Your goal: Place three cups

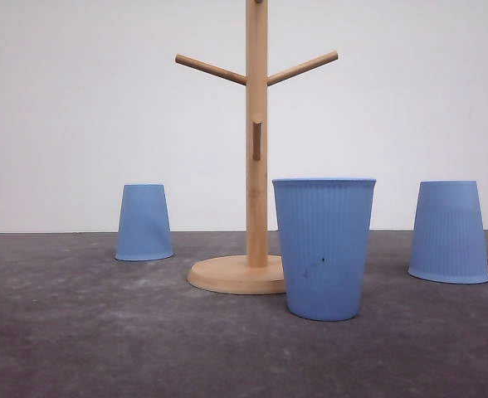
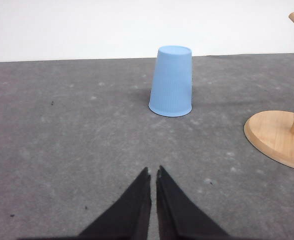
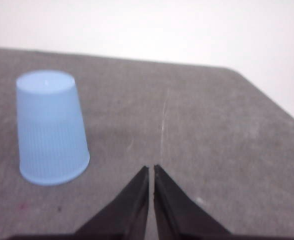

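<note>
Cups (image 1: 324,249) sit untouched — both the left gripper (image 2: 153,172) and right gripper (image 3: 151,170) are pinched closed and empty, so approaching unopened would likely topple one.

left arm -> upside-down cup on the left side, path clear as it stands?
Probably yes. In the left wrist view the upside-down cup stands ahead of the shut left gripper with bare table between them. The wooden stand sits off to the side, apart from the cup.

Wooden pegged stand (image 1: 256,149) on grey table (image 1: 78,332)
</note>
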Controlling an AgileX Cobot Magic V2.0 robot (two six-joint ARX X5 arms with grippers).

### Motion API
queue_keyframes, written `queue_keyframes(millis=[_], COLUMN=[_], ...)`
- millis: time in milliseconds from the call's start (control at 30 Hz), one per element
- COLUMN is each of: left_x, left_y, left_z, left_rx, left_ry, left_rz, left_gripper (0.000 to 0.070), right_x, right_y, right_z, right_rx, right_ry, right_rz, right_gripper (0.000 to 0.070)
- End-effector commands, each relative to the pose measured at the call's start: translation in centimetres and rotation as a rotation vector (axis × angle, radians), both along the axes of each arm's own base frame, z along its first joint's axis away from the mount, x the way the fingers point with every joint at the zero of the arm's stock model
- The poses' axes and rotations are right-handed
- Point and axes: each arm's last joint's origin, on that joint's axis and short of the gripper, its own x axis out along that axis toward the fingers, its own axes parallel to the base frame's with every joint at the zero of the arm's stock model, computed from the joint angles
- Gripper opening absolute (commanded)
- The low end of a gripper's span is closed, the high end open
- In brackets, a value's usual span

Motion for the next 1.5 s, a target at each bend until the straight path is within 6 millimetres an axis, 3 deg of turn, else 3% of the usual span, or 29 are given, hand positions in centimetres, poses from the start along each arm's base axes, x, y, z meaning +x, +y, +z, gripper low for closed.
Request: queue_keyframes(millis=[0,200,400,500,667,900,1100,1233,1467], left_x=[0.1,0.1,0.1,-0.2,-1.5,-2.4,-1.0,0.3,2.7], left_y=[0.0,0.0,0.2,0.5,0.8,0.9,0.6,0.2,-0.6], left_z=[-0.3,-0.3,0.2,2.2,6.6,11.9,14.1,14.8,15.4], left_rx=[-0.005,-0.051,-0.313,-0.421,-0.403,-0.343,-0.257,-0.232,-0.129], left_ry=[0.002,0.011,0.016,-0.059,-0.075,0.129,0.329,0.481,0.624], left_rz=[0.002,0.008,0.093,0.182,0.264,0.311,0.273,0.177,0.037], left_gripper=[0.0,0.0,0.0,0.0001,0.0003,0.0003,0.0003,0.0003,0.0003], right_x=[0.0,0.1,0.0,-0.2,-1.2,-1.8,-0.1,1.9,5.0], right_y=[0.0,0.0,0.0,0.0,0.0,0.2,0.4,0.7,1.7], right_z=[0.2,0.7,1.3,2.6,6.2,12.2,15.2,15.4,13.5], right_rx=[0.005,0.027,0.31,0.402,0.421,0.319,0.167,0.165,0.202], right_ry=[-0.026,-0.082,-0.172,-0.214,-0.184,-0.031,0.164,0.25,0.439], right_rz=[-0.006,-0.003,-0.016,-0.008,-0.016,0.001,0.113,0.24,0.424], right_gripper=[0.0016,0.0016,0.0007,0.0007,0.0006,0.0007,0.0007,0.0007,0.0007])
